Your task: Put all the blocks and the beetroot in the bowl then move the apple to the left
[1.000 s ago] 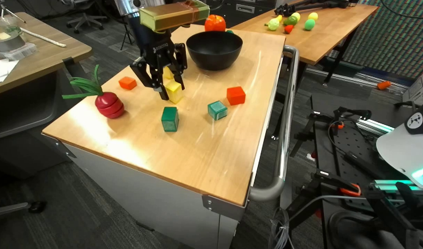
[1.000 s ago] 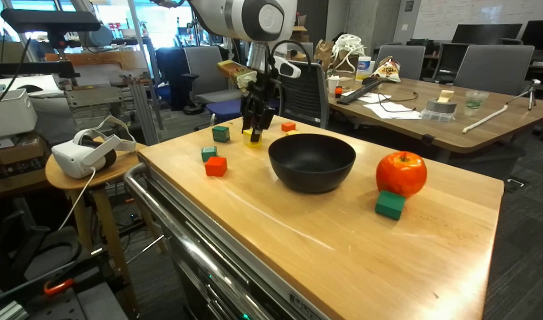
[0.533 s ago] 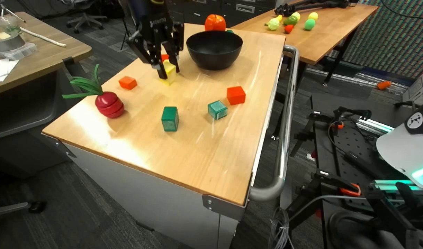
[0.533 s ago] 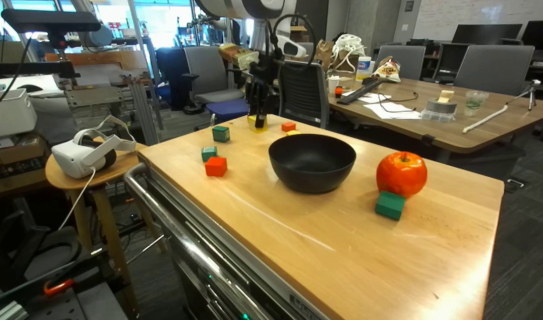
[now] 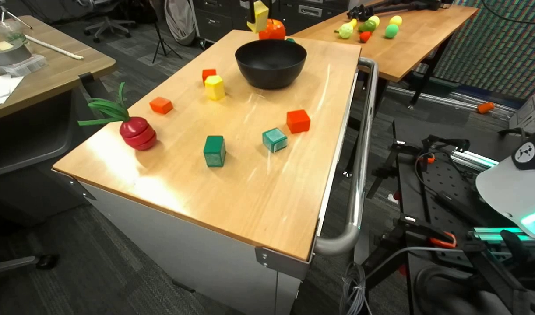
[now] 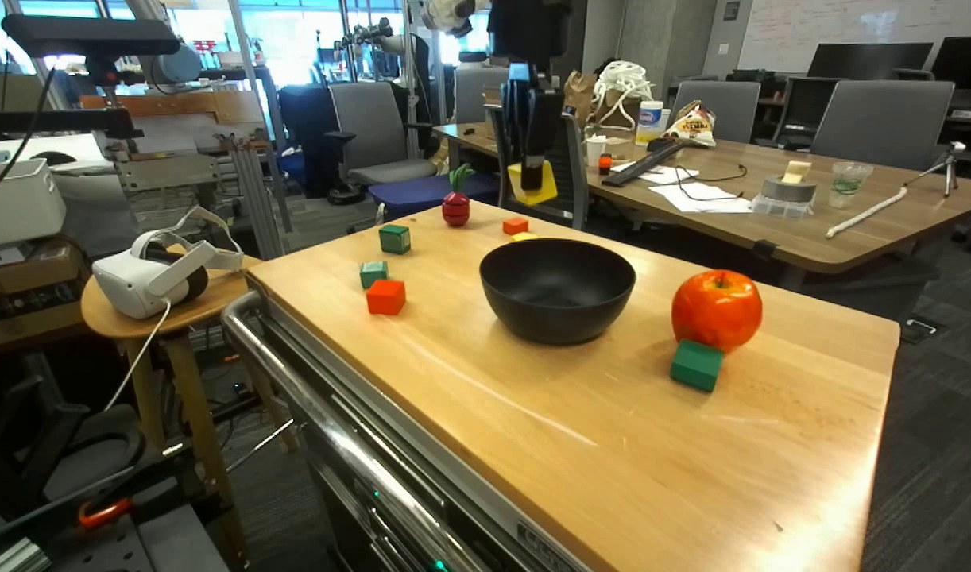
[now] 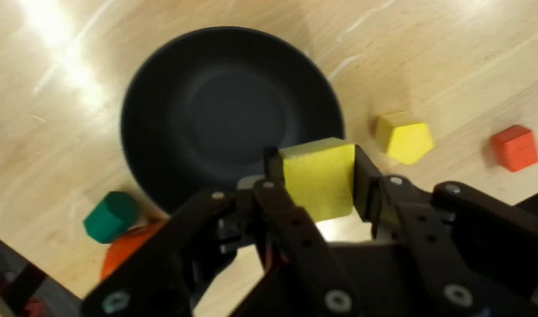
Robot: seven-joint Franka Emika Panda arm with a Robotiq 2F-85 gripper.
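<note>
Yellow block [image 7: 319, 187] aloft by the bowl [image 7: 233, 110]
The gripper [image 7: 318, 176] is partly closed, pinching the block — it overlaps the rim in the wrist view, so an early release could send it tumbling onto the table [image 5: 250, 188]. Nothing shows in the bowl; beetroot [image 5: 138, 132], apple [image 6: 717, 308] and the other visible blocks [image 5: 214, 88] sit on the table.

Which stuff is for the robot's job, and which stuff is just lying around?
For the job:
the gripper, holding a yellow block
the other yellow block
the green blocks
the red and orange blocks
the beetroot
the black bowl
the apple

Just lying around:
the white headset
the papers
the little fruit-like things on another table
</note>
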